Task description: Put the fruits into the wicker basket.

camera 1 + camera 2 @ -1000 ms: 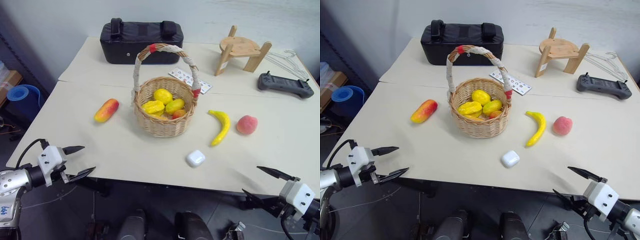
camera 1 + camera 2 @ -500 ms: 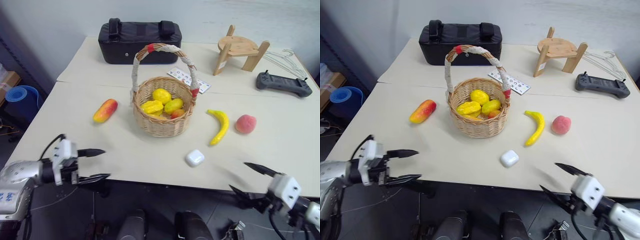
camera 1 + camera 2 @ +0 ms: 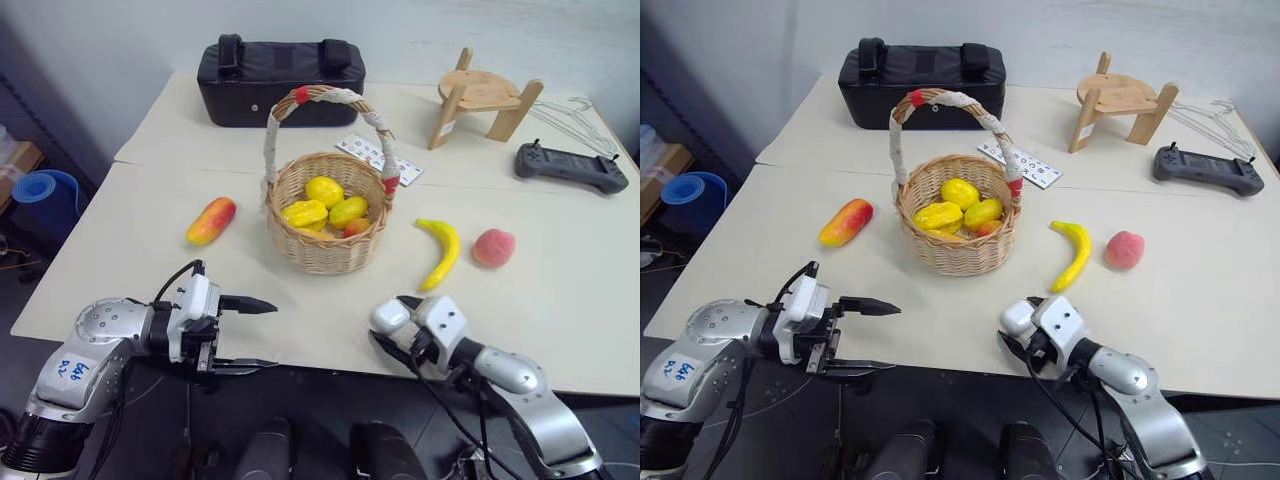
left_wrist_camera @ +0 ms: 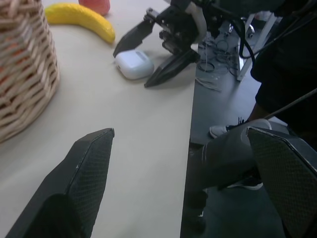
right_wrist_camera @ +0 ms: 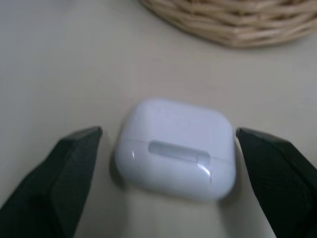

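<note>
The wicker basket (image 3: 322,250) stands mid-table with several small yellow fruits (image 3: 326,191) inside. A red-orange mango (image 3: 212,220) lies to its left; to its right lie a banana (image 3: 440,251) and a peach (image 3: 494,247). My right gripper (image 3: 390,322) is open at the near edge, its fingers (image 5: 74,158) on either side of the small white case (image 5: 176,146) and apart from it. My left gripper (image 3: 262,335) stands open over the near edge, pointing right toward the other gripper, with nothing between its fingers (image 4: 89,168).
A black bag (image 3: 282,68) sits at the back. A wooden stand (image 3: 485,98), wire hangers (image 3: 578,115) and a black controller (image 3: 570,165) occupy the back right. A white card (image 3: 375,155) lies behind the basket. Bare tabletop stretches in front of the basket.
My right gripper has swung from the near right corner leftward and forward to straddle the white case. My left gripper has moved right along the near edge. Both remain open; the fruits have not moved.
</note>
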Tool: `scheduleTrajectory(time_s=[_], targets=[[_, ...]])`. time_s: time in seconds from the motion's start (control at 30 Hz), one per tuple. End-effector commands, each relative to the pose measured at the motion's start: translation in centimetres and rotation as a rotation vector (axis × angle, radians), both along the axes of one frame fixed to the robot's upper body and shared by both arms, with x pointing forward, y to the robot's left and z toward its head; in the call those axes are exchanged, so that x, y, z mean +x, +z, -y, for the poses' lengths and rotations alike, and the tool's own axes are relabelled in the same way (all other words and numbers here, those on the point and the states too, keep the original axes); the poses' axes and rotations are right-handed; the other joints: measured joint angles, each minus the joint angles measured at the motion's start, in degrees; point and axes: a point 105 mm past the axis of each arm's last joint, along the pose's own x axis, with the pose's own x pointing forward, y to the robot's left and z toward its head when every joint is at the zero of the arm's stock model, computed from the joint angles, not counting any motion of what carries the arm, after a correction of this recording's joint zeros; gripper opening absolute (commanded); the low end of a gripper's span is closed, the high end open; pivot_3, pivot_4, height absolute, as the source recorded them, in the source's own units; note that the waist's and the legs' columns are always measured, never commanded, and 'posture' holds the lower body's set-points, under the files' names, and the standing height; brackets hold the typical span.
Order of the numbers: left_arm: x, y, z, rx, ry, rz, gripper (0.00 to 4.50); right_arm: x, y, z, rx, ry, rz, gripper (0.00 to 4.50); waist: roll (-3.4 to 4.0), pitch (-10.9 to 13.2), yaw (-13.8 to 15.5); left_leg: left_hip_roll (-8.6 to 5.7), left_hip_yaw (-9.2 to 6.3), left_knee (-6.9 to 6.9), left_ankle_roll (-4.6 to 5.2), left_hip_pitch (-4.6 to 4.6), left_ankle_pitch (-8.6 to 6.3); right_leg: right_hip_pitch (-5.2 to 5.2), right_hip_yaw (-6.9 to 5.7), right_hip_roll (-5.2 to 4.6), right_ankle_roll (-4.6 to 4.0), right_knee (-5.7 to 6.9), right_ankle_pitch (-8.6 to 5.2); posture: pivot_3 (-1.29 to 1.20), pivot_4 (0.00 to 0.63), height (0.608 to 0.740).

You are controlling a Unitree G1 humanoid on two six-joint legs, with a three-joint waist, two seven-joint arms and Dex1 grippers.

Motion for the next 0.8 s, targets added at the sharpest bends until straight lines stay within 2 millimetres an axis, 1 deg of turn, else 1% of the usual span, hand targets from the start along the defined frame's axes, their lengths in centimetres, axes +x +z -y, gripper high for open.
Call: scheduleTrajectory(time_s=[0.03,0.07,0.1,0.13,0.2,0.23,0.3,0.37,0.4,0.43,0.5,0.53,0.6,0.63,0.7,0.8], targets=[[0.0,0.3,-0.2,0.012,-0.009,0.028,4.5,0.2,-0.8,0.0,-0.009,0.001,-0.03,4.46,0.0,0.0,-0.22,0.0,0.0,0.01,0.0,0.01,0.0,0.01,0.0,0.0,0.0,0.01,0.0,0.0,0.15,0.74],[0.0,0.3,-0.2,0.012,-0.009,0.03,4.5,0.4,-0.7,0.0,0.003,0.002,-0.024,4.08,0.0,0.0,-0.35,0.0,0.0,0.0,0.0,0.05,0.0,0.02,0.01,0.0,0.0,0.03,0.0,0.0,0.15,0.74],[0.0,0.4,-0.2,0.011,-0.009,0.031,4.5,0.4,-0.5,0.1,0.014,0.001,-0.02,3.86,0.0,0.0,-0.45,0.01,0.0,-0.01,0.0,0.05,0.0,0.02,0.01,0.0,0.0,0.04,0.0,0.0,0.15,0.74],[0.0,0.4,-0.1,0.01,-0.011,0.032,4.5,0.5,-0.1,0.1,0.04,0.006,-0.019,3.53,0.0,0.0,-0.55,0.01,-0.01,-0.01,0.01,0.05,0.01,0.02,0.01,0.0,0.0,0.05,0.0,0.0,0.15,0.74],[0.1,0.5,0.1,0.005,-0.019,0.034,4.5,0.1,0.3,0.4,0.05,0.029,-0.011,2.9,0.0,0.0,-0.8,0.01,-0.01,-0.01,0.01,0.04,0.01,0.01,0.01,0.0,0.0,0.06,0.0,0.0,0.15,0.74],[0.1,0.5,0.2,0.0,-0.022,0.035,4.5,-0.1,0.4,0.7,0.049,0.032,-0.005,2.83,0.0,0.0,-0.75,0.01,-0.01,-0.01,0.01,0.04,0.01,0.02,0.01,0.0,0.0,0.05,0.0,0.0,0.15,0.74],[0.4,0.7,0.6,-0.017,-0.029,0.036,4.5,-0.7,1.4,1.7,0.08,0.015,0.028,2.83,0.01,0.0,-0.35,-0.01,-0.01,0.0,0.03,0.0,0.0,0.02,-0.01,-0.02,0.02,0.02,0.01,0.0,0.15,0.74],[0.9,1.5,1.1,-0.077,-0.014,0.028,4.5,-1.6,3.2,3.5,0.138,-0.031,0.081,2.83,0.04,0.02,0.31,-0.02,-0.01,0.01,0.04,-0.03,0.0,0.02,-0.02,-0.02,0.04,0.0,0.02,0.0,0.15,0.74],[1.2,2.0,1.4,-0.111,-0.003,0.025,4.5,-2.1,3.9,4.8,0.162,-0.068,0.095,2.83,0.06,0.04,0.52,-0.02,0.0,0.02,0.04,-0.03,0.0,0.02,-0.02,-0.01,0.05,0.0,0.02,0.0,0.15,0.74],[1.4,2.5,1.6,-0.141,0.004,0.023,4.5,-2.6,4.5,6.7,0.166,-0.132,0.108,2.83,0.07,0.04,0.51,-0.02,-0.01,0.04,0.04,-0.05,0.0,0.03,-0.02,-0.01,0.07,0.0,0.04,0.0,0.15,0.74],[1.7,3.2,2.1,-0.169,0.006,0.02,4.5,-3.9,5.0,11.4,0.115,-0.274,0.124,2.83,0.07,0.04,0.59,-0.03,-0.01,0.08,0.06,-0.05,0.01,0.06,-0.03,0.0,0.12,0.02,0.06,0.0,0.15,0.74],[1.9,3.3,2.2,-0.165,0.005,0.023,4.5,-4.4,5.1,13.8,0.074,-0.341,0.129,2.83,0.07,0.04,0.52,-0.06,-0.01,0.09,0.07,-0.04,0.01,0.1,-0.03,-0.01,0.14,0.01,0.08,0.0,0.15,0.74],[2.2,3.1,2.5,-0.143,-0.01,0.034,4.5,-4.9,5.1,18.6,-0.035,-0.464,0.149,2.83,0.07,0.04,0.42,-0.09,0.03,0.09,0.1,0.05,0.01,0.19,-0.01,0.0,0.19,-0.02,0.1,0.0,0.15,0.74],[2.4,3.0,2.6,-0.141,-0.015,0.036,4.5,-4.9,5.2,20.6,-0.069,-0.514,0.161,2.83,0.07,0.04,0.24,-0.1,0.06,0.08,0.12,0.07,0.01,0.2,0.01,0.0,0.19,-0.02,0.1,0.0,0.15,0.74],[2.8,3.3,2.9,-0.156,-0.031,0.041,4.5,-4.3,5.3,24.7,-0.101,-0.621,0.19,2.83,0.07,0.04,-0.21,-0.1,0.2,0.07,0.15,0.15,0.03,0.21,0.1,0.03,0.2,0.0,0.11,0.0,0.15,0.74],[3.0,3.6,3.6,-0.173,-0.048,0.046,4.5,-2.7,4.9,28.6,-0.098,-0.727,0.179,2.83,0.15,0.07,-0.97,-0.11,0.4,0.01,0.22,0.3,0.07,0.22,0.22,0.04,0.2,0.08,0.11,0.0,0.15,0.74]])
